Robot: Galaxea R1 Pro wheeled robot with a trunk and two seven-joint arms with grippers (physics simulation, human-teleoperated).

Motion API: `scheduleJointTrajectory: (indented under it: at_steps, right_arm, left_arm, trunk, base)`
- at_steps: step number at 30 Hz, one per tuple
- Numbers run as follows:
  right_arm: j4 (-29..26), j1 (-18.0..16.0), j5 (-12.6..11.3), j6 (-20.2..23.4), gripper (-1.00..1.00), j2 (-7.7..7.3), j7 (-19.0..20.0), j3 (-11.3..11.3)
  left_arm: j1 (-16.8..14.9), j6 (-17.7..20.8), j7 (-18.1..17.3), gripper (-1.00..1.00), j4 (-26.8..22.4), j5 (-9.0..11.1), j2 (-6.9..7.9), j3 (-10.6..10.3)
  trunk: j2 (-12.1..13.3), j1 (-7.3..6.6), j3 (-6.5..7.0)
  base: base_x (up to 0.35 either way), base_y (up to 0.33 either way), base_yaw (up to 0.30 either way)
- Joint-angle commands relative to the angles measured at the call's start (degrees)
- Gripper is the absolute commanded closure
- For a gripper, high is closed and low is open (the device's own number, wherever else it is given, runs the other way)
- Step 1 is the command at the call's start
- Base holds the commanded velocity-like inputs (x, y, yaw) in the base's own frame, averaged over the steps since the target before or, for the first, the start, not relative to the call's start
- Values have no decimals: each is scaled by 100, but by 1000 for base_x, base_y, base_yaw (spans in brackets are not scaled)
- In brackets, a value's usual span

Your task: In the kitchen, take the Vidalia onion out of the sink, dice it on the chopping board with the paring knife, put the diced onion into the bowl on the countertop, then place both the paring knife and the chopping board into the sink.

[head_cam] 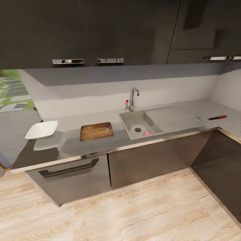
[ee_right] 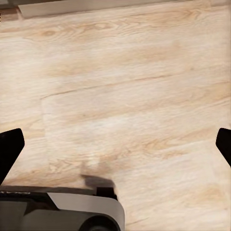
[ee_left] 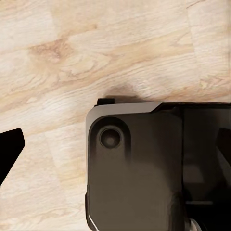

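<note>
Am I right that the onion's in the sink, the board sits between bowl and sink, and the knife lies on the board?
Not the knife. In the head view the paring knife lies on the countertop beyond the drainboard, far from the chopping board. The rest holds.

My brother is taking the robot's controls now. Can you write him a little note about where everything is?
Right gripper: open, empty, over the floor. Left gripper: both fingertips show, wide apart.
Vidalia onion lies in the sink. Chopping board and bowl sit on the countertop, paring knife far right of the sink.
Done: nothing.
Left: everything, starting with fetching the onion.
</note>
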Motion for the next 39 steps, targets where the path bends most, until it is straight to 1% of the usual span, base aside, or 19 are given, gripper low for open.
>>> scheduleJointTrajectory:
  at_steps: [1, 7, 11, 15, 21, 25, 35, 39]
  right_arm:
    - [2, -4, -51, -18, -100, -5, -22, 53]
    - [12, -4, -26, -11, -100, -9, -18, 73]
    - [18, -4, -27, -7, -100, -6, -18, 77]
    - [81, -4, -31, 14, -100, -2, -18, 74]
    - [403, -4, -35, 24, -100, 17, -12, 72]
    - [517, -4, -33, 27, -100, 20, -10, 70]
    - [561, -4, -40, 27, -100, 34, -9, 70]
    - [563, -4, -40, 27, -100, 34, -6, 70]
  left_arm:
    - [1, -10, -2, -100, -6, 2, -1, 3]
    - [1, -10, -2, -100, -8, 2, -1, 1]
    - [1, -10, -2, -100, -11, 2, -1, 2]
    - [1, -10, -2, -100, -7, 2, -1, 3]
    - [1, -10, -2, -100, 0, 2, -1, 3]
    - [1, -10, -2, -100, 1, 2, -1, 3]
    - [1, -10, -2, -100, 7, 2, -3, 3]
    - [1, -10, -2, -100, 4, 2, -1, 3]
  trunk:
    - [-10, 3, -7]
    - [-10, 3, -3]
    - [-10, 3, -3]
    - [-10, 3, -3]
    - [-10, 3, -3]
    - [-10, 3, -3]
    - [-10, 3, -3]
    - [-10, 3, -3]
  base:
    - [0, 0, -71]
    - [6, -3, -23]
    - [122, -118, -3]
    - [197, -203, -1]
    - [215, -222, 0]
    - [217, -224, 0]
    - [217, -225, 0]
    - [118, -264, 0]
